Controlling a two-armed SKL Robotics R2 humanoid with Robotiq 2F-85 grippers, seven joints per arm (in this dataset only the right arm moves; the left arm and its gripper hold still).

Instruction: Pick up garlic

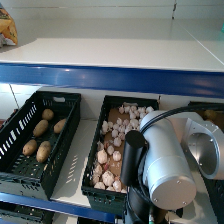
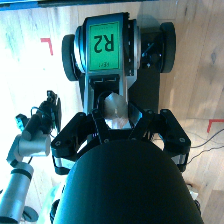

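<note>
Garlic point(image 1: 114, 150) fills the middle black crate point(image 1: 95, 192) on the lower shelf, pale bulbs scattered along its whole length on a brown liner, thickest toward the near end. Nearest the head camera, the right arm's grey elbow housing point(image 1: 165, 165) hangs over that crate's near right corner and hides part of it. The claw does not show in the head view, and the wrist view looks down past the robot's own base to a wooden floor, so I cannot tell whether the claw is spread or pressed together, and it seems well apart from the bulbs. To the left sits a second crate point(image 1: 20, 170) holding potatoes point(image 1: 41, 137); above and beyond runs the blue-edged white tabletop point(image 1: 115, 52). Judging the risks: the bulbs lie touching, so a grasp may catch two or roll one away, and a descent could strike the crate wall.
</note>
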